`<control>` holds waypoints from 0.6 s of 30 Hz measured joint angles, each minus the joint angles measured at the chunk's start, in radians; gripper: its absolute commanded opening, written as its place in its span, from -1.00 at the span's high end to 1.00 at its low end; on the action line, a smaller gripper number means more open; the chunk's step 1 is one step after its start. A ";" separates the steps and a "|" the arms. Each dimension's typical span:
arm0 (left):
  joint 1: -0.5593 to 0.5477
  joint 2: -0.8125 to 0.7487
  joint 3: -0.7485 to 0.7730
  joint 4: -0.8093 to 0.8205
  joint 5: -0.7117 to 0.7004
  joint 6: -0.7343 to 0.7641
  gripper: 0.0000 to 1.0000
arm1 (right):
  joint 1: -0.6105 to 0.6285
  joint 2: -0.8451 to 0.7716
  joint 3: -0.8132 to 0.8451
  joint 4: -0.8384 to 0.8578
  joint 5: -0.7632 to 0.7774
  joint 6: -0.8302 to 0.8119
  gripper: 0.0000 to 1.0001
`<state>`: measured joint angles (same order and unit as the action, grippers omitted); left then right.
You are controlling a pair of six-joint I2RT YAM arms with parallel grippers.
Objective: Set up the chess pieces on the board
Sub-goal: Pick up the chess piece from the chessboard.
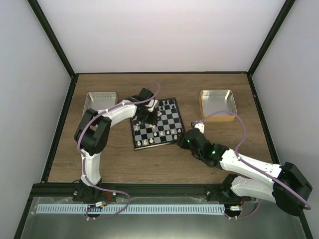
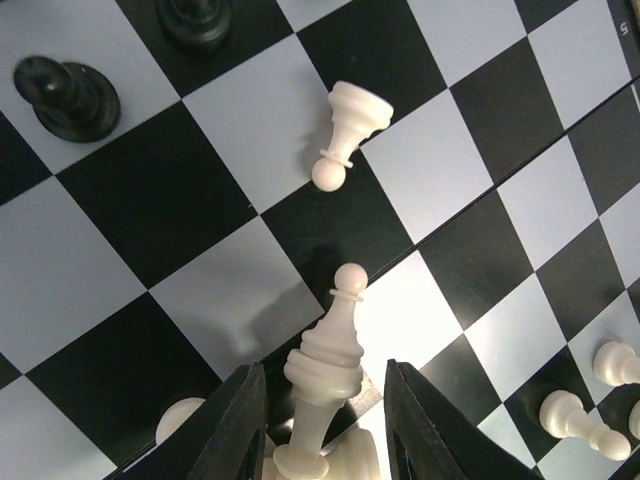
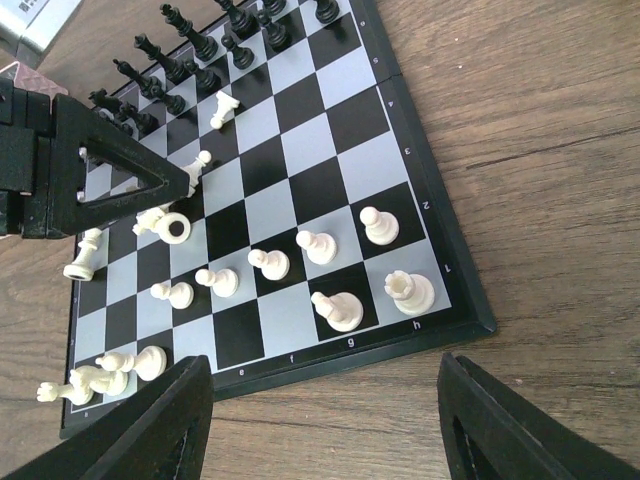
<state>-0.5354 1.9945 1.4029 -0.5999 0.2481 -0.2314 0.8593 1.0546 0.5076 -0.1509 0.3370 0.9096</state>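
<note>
Left gripper (image 2: 322, 368) fingers (image 2: 235, 430) sit nearest me, and I read them as open around a cream bishop (image 2: 330, 350), which is tilted over the board (image 2: 150, 190). It looks light, hard and slick, so I'd grip low on the stem. One cream pawn (image 2: 350, 130) lies toppled ahead. The other cream pieces (image 3: 318, 245) are mostly on the near ranks, and the black ones stand on the far ranks. My right gripper (image 3: 325, 365) hangs spread and bare. The left tray (image 1: 101, 93) and right tray (image 1: 217, 118) show me no pieces.
</note>
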 measured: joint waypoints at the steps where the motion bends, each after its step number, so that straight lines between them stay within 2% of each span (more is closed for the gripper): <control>1: -0.002 0.000 0.004 0.000 -0.002 0.001 0.35 | 0.000 0.000 0.000 0.000 0.000 0.000 -0.26; 18: -0.026 0.013 0.021 -0.024 -0.062 0.011 0.59 | 0.000 0.000 0.000 0.000 0.000 0.000 -0.26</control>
<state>-0.5617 2.0079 1.4242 -0.6235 0.1864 -0.2207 0.8593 1.0546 0.5076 -0.1509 0.3370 0.9096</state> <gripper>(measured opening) 0.219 0.629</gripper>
